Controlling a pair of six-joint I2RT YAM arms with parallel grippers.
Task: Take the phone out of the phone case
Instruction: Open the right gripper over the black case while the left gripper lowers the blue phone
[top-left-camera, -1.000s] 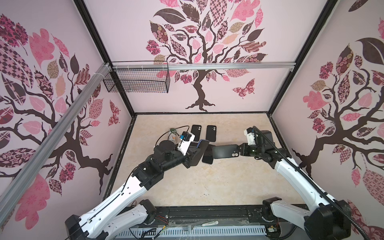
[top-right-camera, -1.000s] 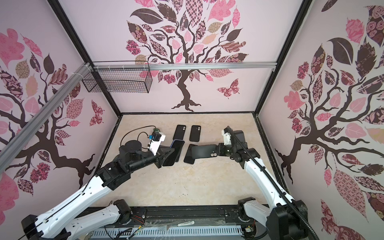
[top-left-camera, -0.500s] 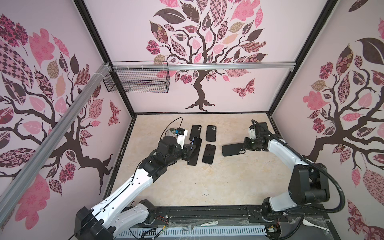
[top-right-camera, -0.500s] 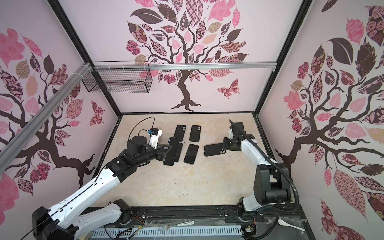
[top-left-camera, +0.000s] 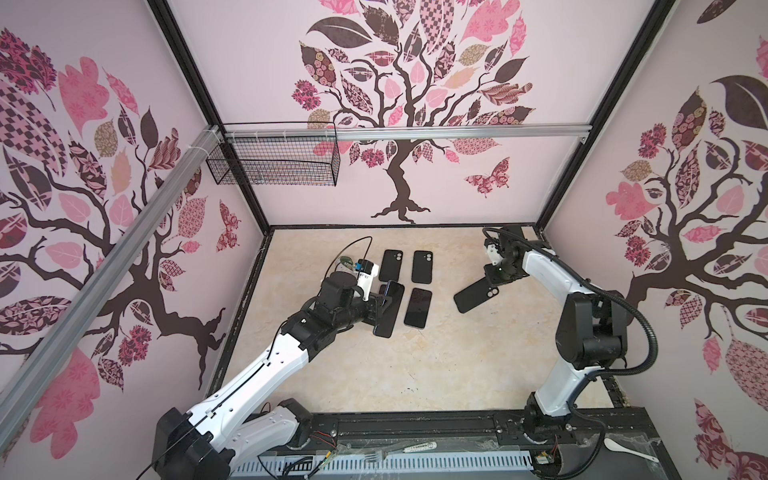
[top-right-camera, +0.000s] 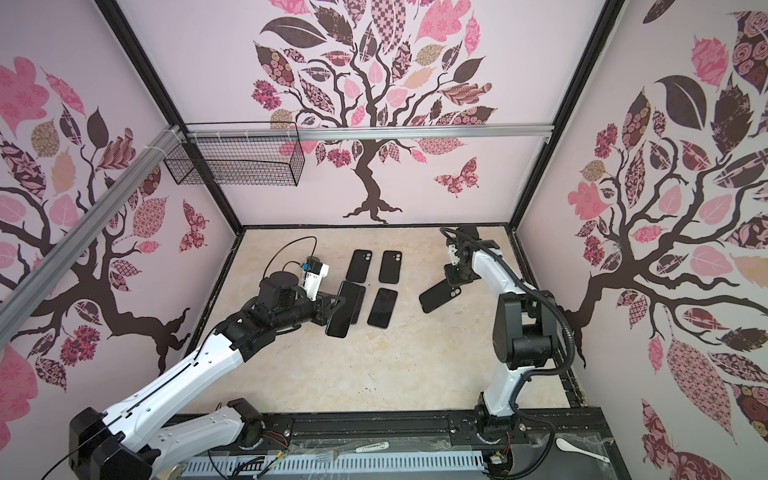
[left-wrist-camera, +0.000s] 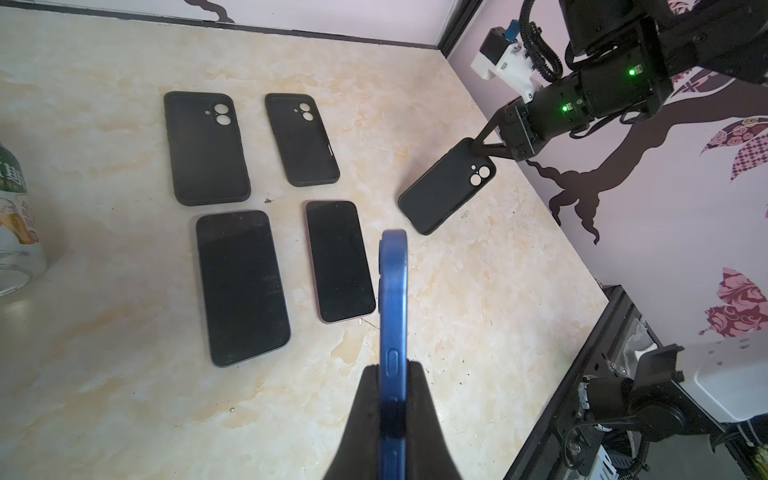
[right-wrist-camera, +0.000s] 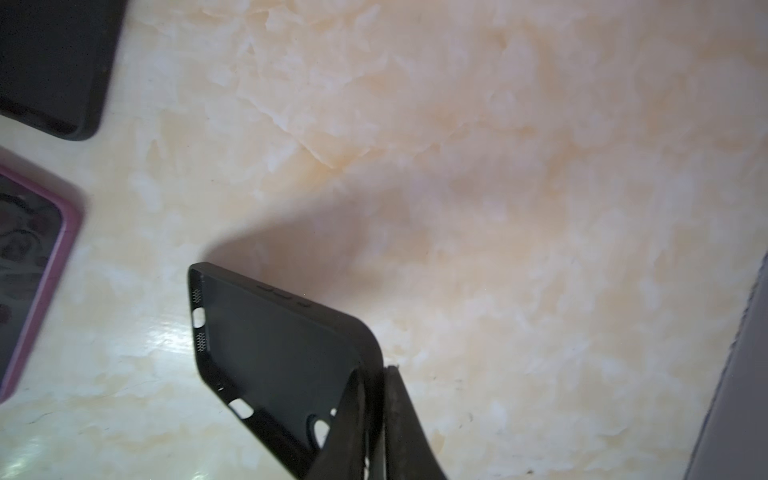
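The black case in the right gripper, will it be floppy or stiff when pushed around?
Probably light and somewhat flexible: the empty case is a thin shell, held by one wall near the camera cutout in the right gripper. Its matte finish suggests it grips rather than slides. Flat, it should not roll.

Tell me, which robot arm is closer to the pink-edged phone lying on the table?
Left. The left tool, gripping the blue phone, is right beside the pink-edged phone. The right tool, holding the black case by a corner, is farther off on the phone's other side.
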